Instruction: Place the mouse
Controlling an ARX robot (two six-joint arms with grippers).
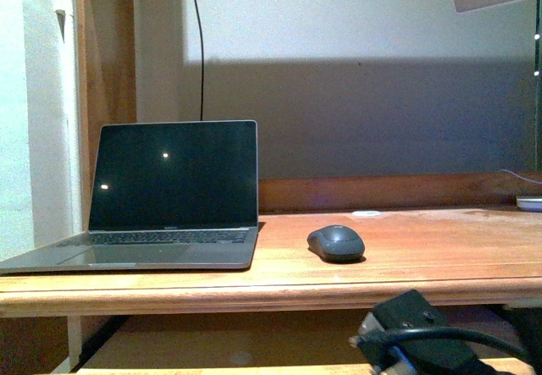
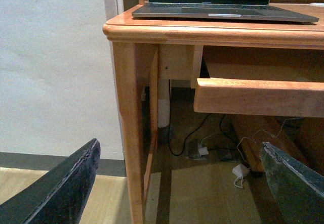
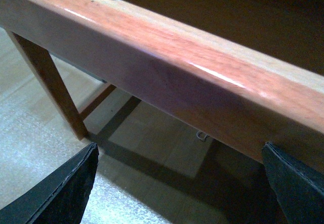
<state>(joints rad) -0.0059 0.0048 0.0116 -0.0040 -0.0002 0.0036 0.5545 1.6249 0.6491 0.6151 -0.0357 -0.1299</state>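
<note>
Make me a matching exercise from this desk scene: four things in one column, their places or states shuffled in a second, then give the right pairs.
Things
1. mouse
2. laptop
3. small white disc
4. left gripper

Places or states
A. open, screen dark, at the desk's left end
B. below the desktop, fingers spread with nothing between them
C. on the desk, right of the laptop, nothing touching it
D. far back on the desk, near the rear board

Pairs: 1-C, 2-A, 3-D, 4-B

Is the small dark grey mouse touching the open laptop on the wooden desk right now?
Apart. The front view shows a bare strip of wooden desk between the small dark grey rounded mouse and the open grey laptop.
</note>
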